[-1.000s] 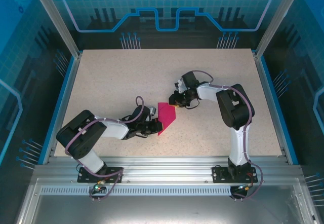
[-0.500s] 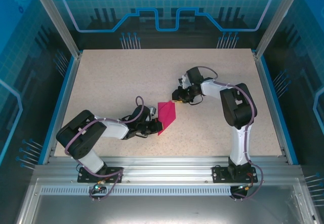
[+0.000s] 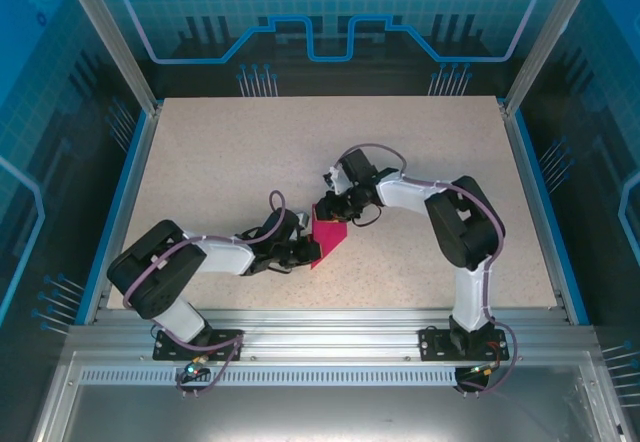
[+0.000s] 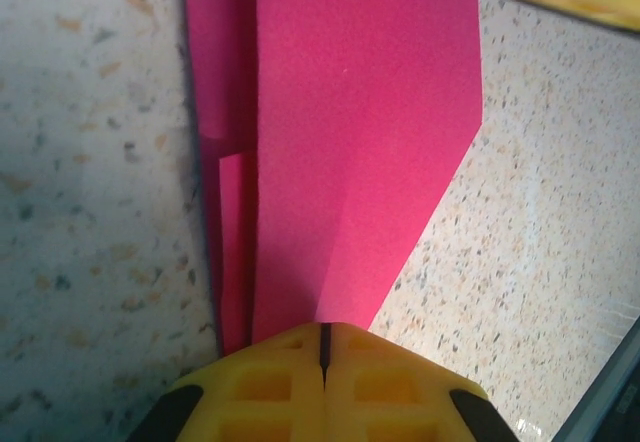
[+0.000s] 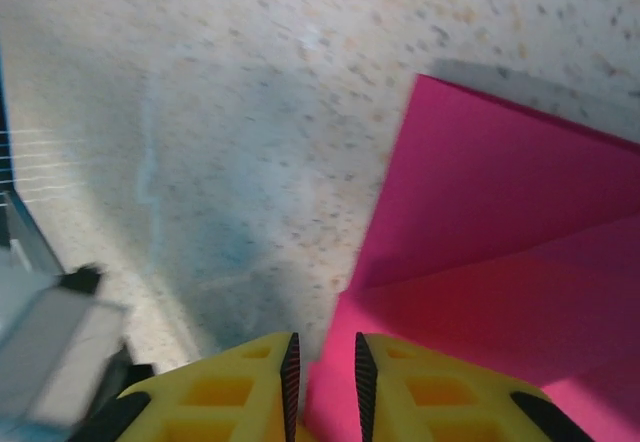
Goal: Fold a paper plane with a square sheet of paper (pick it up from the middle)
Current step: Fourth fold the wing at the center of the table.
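You will find the left gripper [image 4: 322, 347] clamped tight on the near end of the folded pink paper [image 3: 328, 234], mid-table [image 3: 200, 162]. The right gripper [image 5: 322, 362] stands a narrow slot apart at the paper's far edge.

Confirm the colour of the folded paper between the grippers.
Magenta-pink, plain, no pattern. The paper shows best in the left wrist view.

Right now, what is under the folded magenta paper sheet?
Speckled beige tabletop surrounds the folded magenta paper sheet, and a lower layer of it peeks out along one edge. What lies directly beneath is covered.
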Controlling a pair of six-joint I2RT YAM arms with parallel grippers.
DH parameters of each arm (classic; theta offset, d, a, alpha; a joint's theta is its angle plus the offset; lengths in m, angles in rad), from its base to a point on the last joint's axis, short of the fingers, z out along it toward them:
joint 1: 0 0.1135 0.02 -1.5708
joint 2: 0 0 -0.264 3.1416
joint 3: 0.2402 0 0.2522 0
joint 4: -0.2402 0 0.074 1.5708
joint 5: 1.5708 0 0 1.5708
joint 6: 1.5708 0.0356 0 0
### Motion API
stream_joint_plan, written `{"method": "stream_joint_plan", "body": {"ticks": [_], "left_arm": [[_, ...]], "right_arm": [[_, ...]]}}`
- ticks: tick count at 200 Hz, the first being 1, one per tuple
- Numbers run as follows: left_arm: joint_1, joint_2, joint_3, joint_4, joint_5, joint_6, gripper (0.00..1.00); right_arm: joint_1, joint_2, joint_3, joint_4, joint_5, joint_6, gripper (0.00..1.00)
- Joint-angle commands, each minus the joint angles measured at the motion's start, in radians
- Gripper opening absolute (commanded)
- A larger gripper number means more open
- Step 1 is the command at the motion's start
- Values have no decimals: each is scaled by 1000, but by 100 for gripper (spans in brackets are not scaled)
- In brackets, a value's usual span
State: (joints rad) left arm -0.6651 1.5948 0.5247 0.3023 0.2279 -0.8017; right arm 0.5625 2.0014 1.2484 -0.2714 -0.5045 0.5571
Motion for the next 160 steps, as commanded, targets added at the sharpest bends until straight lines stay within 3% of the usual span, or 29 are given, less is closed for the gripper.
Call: {"method": "stream_joint_plan", "body": {"ticks": [1,41,83,117,160], "left_arm": [[-15,-15,-41,-259,-13,42,7],[-15,-112,-46,-317,-12,45,11],[-15,-109,-88,-352,49,44,12],[-17,-144,-106,-500,50,60,13],[-15,-371,-102,-651,6,74,18]], "right_arm": [[0,62,-23,-14,14,3,23],[0,90,-42,-22,48,-11,21],[0,100,-52,-15,52,-1,21],[0,93,-52,-19,58,6,21],[2,87,-56,-10,44,10,22]]}}
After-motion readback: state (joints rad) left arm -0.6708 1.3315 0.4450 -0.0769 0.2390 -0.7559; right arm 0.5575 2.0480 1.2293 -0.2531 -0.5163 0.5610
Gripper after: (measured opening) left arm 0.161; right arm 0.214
